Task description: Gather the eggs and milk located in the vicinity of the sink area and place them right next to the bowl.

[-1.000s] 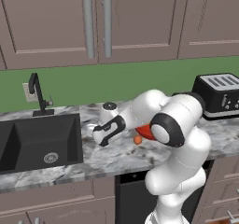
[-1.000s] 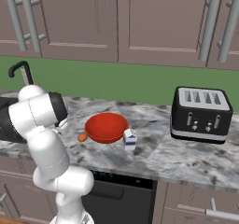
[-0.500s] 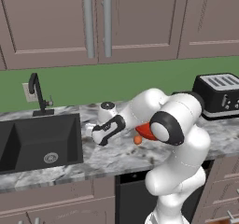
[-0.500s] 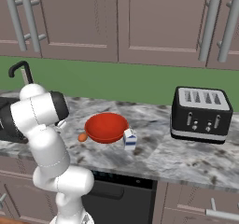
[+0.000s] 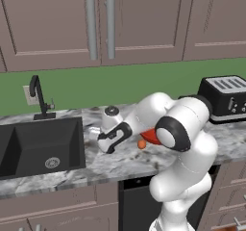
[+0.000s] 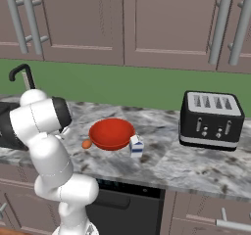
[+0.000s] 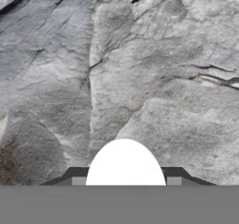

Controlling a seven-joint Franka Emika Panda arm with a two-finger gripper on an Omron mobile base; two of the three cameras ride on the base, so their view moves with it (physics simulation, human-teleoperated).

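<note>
Left base view: we record the sink [image 5: 41, 146] sunk into the worktop [image 5: 108, 163] at its left end, black faucet [image 5: 38, 96] at its back edge; the gripper [image 5: 94, 133] sits low over the stone just right of the basin, its tips poorly seen from here. An orange-brown egg [image 5: 141, 144] lies near mid-worktop beside the red bowl [image 5: 150, 136], which the arm mostly hides; the toaster [image 5: 226, 96] stands toward the right end. Right base view: we list the bowl [image 6: 112, 133] near the middle of the worktop's [image 6: 196, 168] depth, the orange-brown egg [image 6: 87, 144] just beside its left rim, the milk [image 6: 137, 145] upright just beside its right rim, and the toaster [image 6: 212, 120] well apart to the right. Hand view: we note the white egg [image 7: 125, 164] sitting between the two finger tips [image 7: 78, 179], the claw drawn in and apparently gripping it, with bare marbled worktop [image 7: 140, 69] beyond.
</note>
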